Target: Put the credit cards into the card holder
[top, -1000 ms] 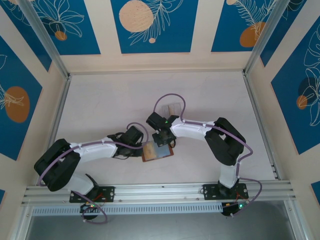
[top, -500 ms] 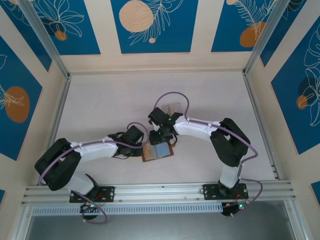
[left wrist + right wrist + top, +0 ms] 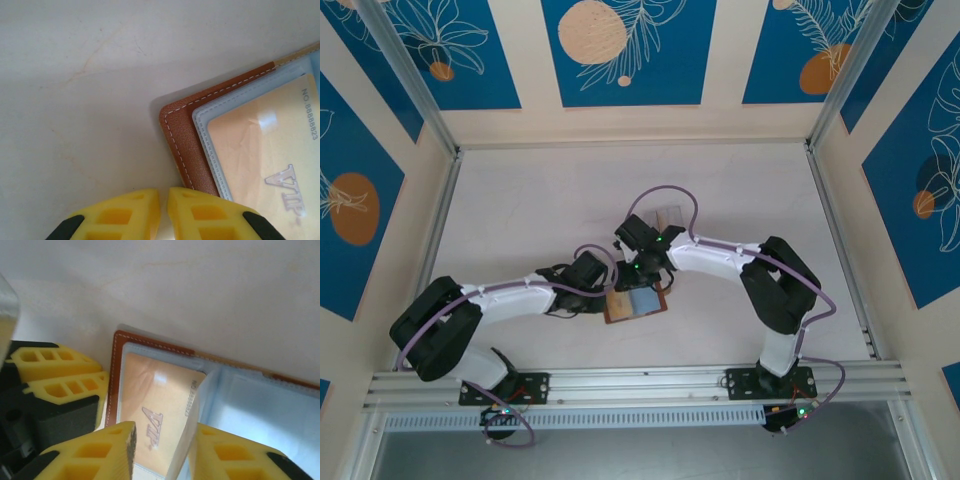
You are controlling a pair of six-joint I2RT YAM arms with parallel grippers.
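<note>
1. The gold card (image 3: 260, 145) lies flat inside the sleeve nearest the left gripper, with its embossed "VIP" facing up. I judge it light, stiff and a little springy. It is glossy enough to skate off a pad, so I would pinch any card across both faces near a short edge.
2. A thin grey sheet (image 3: 192, 425) stands on edge over the fold. I cannot tell whether it is a silver card or a raised sleeve leaf. Either way it looks thin and easy to bend if squeezed off-centre.
3. The sleeves (image 3: 260, 405) are soft, pale bluish plastic with rounded corners. I expect their mouths to cling shut, so a card needs a square entry.
4. The card holder (image 3: 635, 303) lies open on the table between the two arms. It is brown grained leather with pale stitching, and probably light enough to slide if nudged.
5. The right gripper (image 3: 165, 432) straddles the grey sheet with its jaws apart. The sheet leans on one finger and stands clear of the other, so nothing is clamped.
6. The left gripper (image 3: 163, 195) has its fingers drawn almost together on nothing, with the tips at the holder's outer edge. I cannot tell whether it is pressing down.
7. The table (image 3: 75, 100) is smooth, off-white and faintly scuffed. A clear plastic stand (image 3: 668, 215) sits beyond the right gripper.
</note>
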